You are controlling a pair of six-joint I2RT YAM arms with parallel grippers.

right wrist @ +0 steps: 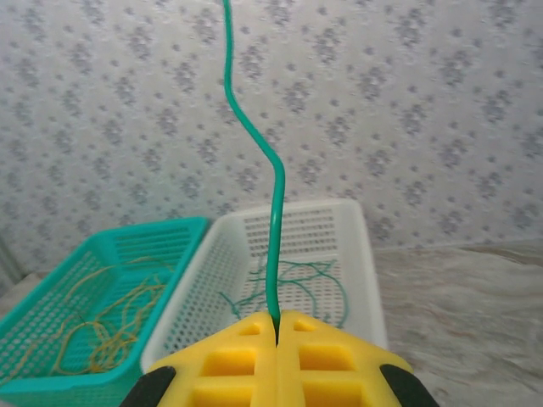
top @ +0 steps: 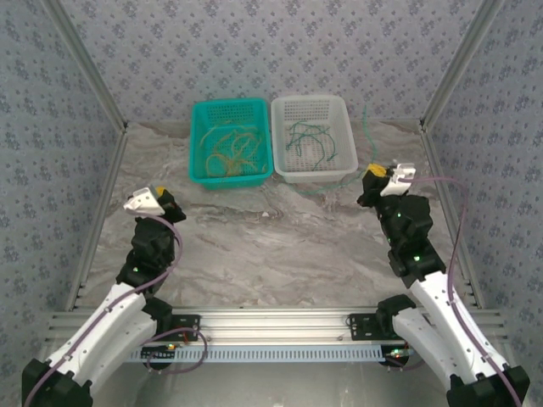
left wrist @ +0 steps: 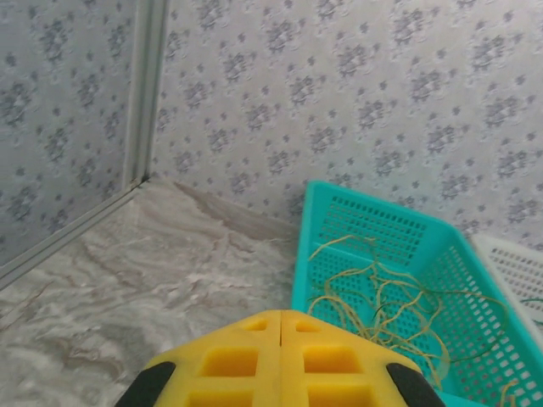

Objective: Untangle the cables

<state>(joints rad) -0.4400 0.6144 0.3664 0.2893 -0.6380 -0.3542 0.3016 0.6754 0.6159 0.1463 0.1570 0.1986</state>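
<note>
Green cable [right wrist: 276, 212] stands up from the right gripper [right wrist: 277, 320], which is clamped on it, while the left gripper [left wrist: 281, 315] hovers closed above the marble worktop [left wrist: 127, 280].

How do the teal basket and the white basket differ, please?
The teal basket holds yellowish-tan cables; the white basket holds dark green cables. The teal basket sits on the left, the white basket on the right. Both are perforated, rectangular and stand side by side.
</note>
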